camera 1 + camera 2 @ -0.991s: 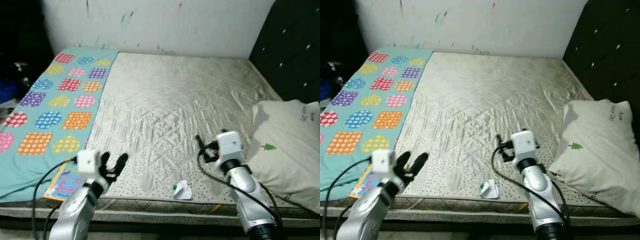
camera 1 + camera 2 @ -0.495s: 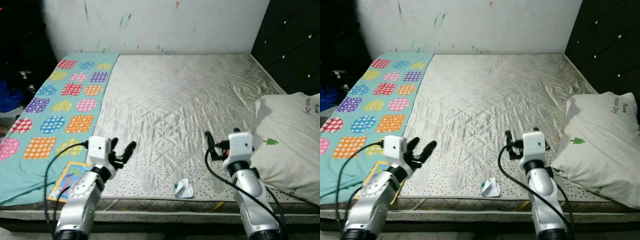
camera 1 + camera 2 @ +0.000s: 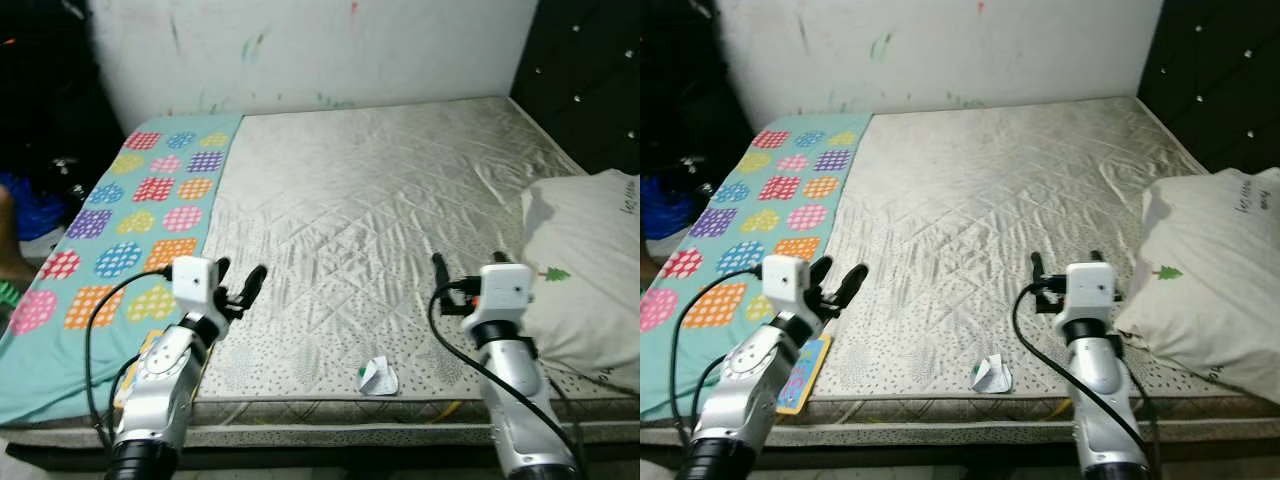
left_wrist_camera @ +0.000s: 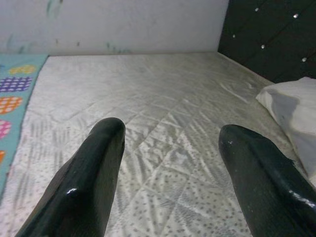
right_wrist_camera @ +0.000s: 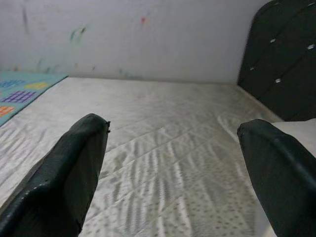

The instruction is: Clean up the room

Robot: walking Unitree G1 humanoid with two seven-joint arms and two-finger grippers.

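Bare mattress (image 3: 370, 190) lies open ahead; pillow (image 3: 590, 270) blocks the right, crumpled paper (image 3: 378, 376) sits near the edge.

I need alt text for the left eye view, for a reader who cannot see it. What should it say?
Two silver robot arms reach over the near edge of a bare quilted mattress, the left pincer and right pincer both open and empty. A crumpled paper scrap lies between them, a colourful patterned blanket on the left, a white pillow on the right.
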